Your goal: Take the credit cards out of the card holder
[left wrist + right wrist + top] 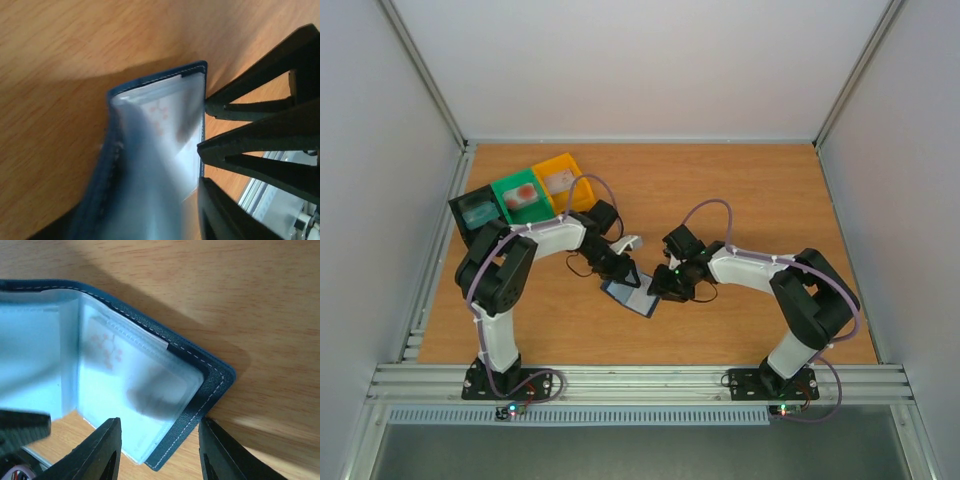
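Observation:
The navy card holder (632,297) lies open on the table between both arms. A pale credit card with reddish marks (107,347) sits inside one of its clear sleeves, and the same card (160,112) shows in the left wrist view. My right gripper (160,440) is open, its fingers (100,450) either side of the holder's corner (210,385) with the tips at its edge. My left gripper (620,268) is over the holder's far-left part. A blurred flap (145,200) fills the space beside its finger (215,215), so its grip is unclear.
Black (478,212), green (523,197) and yellow (560,180) bins stand in a row at the back left, each with a card inside. An aluminium rail (640,380) runs along the near edge. White walls enclose the table.

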